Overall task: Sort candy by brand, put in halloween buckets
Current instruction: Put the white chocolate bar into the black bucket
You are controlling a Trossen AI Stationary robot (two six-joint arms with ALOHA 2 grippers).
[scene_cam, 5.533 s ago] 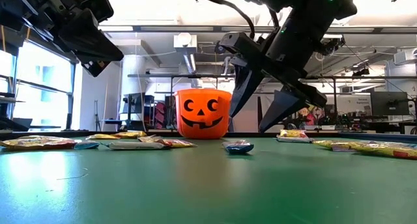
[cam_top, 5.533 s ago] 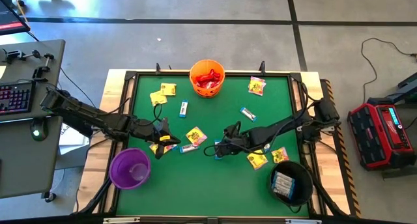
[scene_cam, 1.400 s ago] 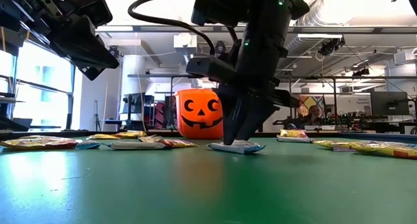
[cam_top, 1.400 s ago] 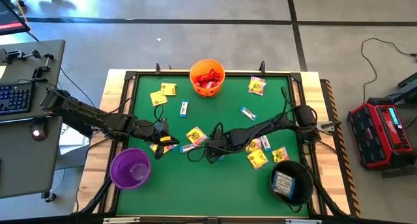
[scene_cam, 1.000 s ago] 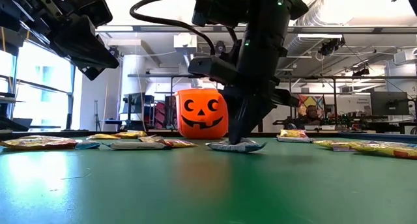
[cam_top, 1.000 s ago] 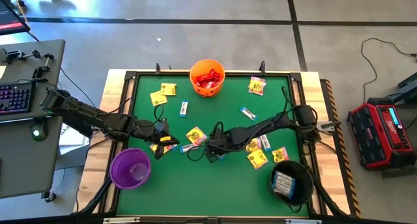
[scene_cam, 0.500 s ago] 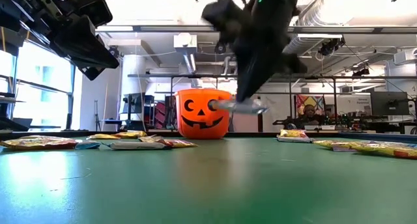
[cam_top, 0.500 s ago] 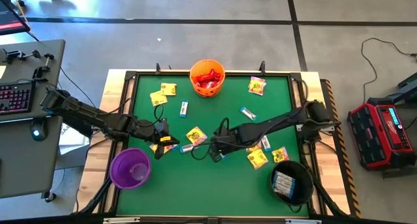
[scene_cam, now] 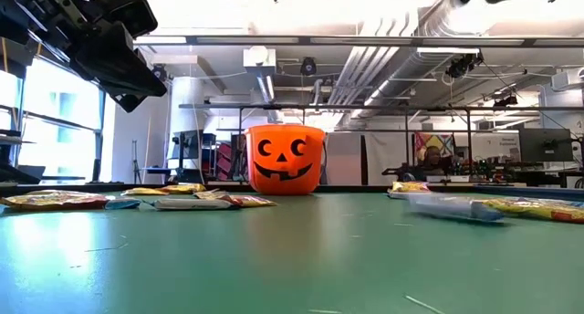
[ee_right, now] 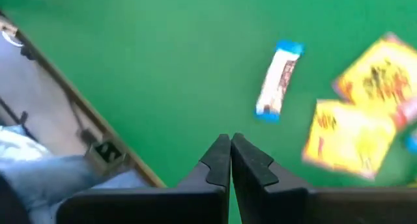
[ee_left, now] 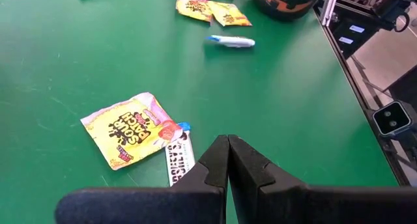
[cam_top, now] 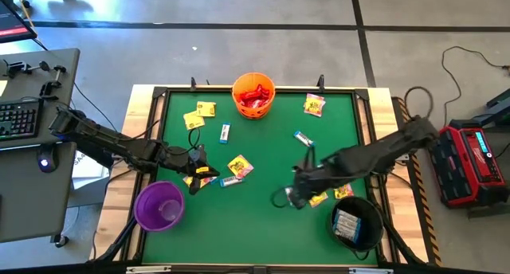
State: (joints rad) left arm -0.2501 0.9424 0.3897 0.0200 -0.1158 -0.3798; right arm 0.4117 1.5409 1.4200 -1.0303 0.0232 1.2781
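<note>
On a green counter (cam_top: pixel 255 226) strewn with candy (cam_top: pixel 239 166), the right gripper (cam_top: pixel 296 196), jaws together, hovers beside the black bucket (cam_top: pixel 355 223) at the near right corner; it may have missed its packet.

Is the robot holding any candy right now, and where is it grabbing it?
No candy shows in either one. The left gripper and the right gripper are both shut, fingers pressed together with no packet between them.
</note>
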